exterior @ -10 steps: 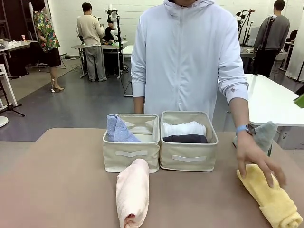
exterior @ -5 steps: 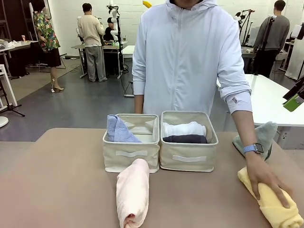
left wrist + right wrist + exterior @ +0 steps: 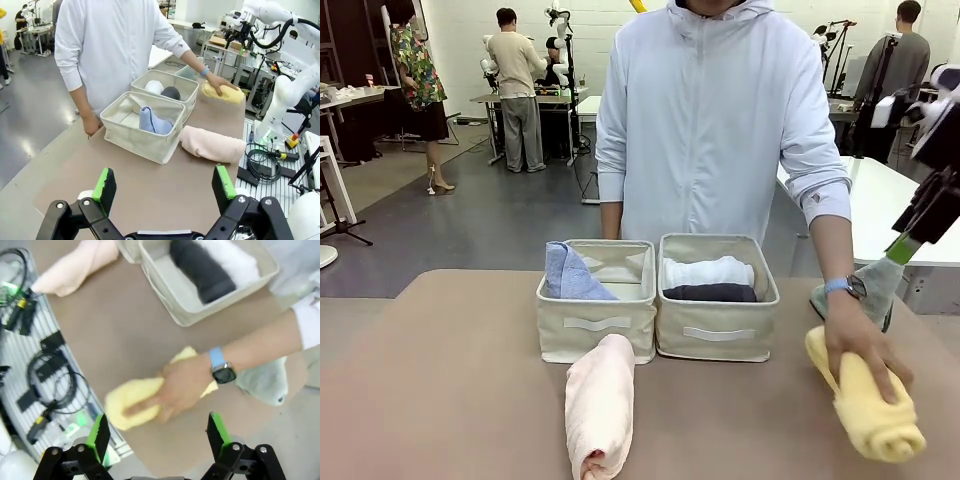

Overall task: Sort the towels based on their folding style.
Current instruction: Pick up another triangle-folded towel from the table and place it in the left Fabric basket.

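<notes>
A person's hand [image 3: 860,345] presses on the yellow rolled towel [image 3: 868,412] at the table's front right. Behind the wrist lies the grey-green folded towel [image 3: 878,283]. The pink roll [image 3: 598,405] lies in front of the left bin [image 3: 595,325], which holds the light blue folded towel [image 3: 570,272]. The right bin [image 3: 717,335] holds the white roll [image 3: 708,270] and the dark grey roll [image 3: 710,292]. My right gripper [image 3: 157,432] hangs open above the hand and the yellow towel [image 3: 132,400], and it shows at the front view's right edge [image 3: 905,245]. My left gripper [image 3: 162,182] is open, high and well back from the pink roll [image 3: 212,144].
Cables and a robot base [image 3: 280,115] sit beside the table's edge. A white table [image 3: 890,215] stands behind the right side. The person stands close against the far edge, and other people are farther back in the room.
The person's hand has turned the yellow towel so that its end points toward me. My right gripper has come into the front view at the right edge.
</notes>
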Controlling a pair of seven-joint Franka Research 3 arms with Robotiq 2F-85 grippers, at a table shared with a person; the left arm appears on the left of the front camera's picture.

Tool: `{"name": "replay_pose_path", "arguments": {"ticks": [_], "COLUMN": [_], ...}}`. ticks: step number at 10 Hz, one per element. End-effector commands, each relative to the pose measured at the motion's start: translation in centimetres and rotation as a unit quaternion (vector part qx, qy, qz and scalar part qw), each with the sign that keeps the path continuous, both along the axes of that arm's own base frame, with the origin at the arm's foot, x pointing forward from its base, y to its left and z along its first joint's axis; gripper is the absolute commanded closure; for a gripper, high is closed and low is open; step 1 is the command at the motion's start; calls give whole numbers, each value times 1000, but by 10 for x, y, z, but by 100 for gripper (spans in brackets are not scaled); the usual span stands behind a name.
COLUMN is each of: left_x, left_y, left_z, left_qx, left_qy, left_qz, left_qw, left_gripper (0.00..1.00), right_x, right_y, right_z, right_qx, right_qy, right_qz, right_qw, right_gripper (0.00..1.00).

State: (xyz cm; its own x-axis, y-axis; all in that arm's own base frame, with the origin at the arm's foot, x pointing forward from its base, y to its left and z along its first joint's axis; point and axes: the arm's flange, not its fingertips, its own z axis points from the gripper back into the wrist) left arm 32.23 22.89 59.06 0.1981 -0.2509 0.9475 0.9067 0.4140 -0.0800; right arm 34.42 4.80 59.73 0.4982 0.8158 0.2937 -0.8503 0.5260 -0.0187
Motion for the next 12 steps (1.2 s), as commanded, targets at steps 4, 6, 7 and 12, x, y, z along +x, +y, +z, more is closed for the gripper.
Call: {"name": "replay_pose_path", "arguments": {"ticks": [4,6,7,12], "left_x": [1,1,1,1], "left_y": [2,2,2,2], "left_z": [2,2,2,2], "left_qx": [-4,-4,-4,-4], "left_qy": [-14,-14,-14,-14], "left_qz": [-5,-5,-5,-5], "left_qw": [1000,1000,1000,1000], "left_gripper": [0,0,0,0], "right_x": [-130,-139,-133,-14], "right_y": [-139,-147,-146,-77], "right_z": [47,43,43,46], "right_qx": [125,125,125,71], "right_qy": [-61,-53,-45,34], "right_qz": [-104,-111,-110,-177], "right_qw": [985,984,985,981], "right_gripper": [0,0,0,0]}}
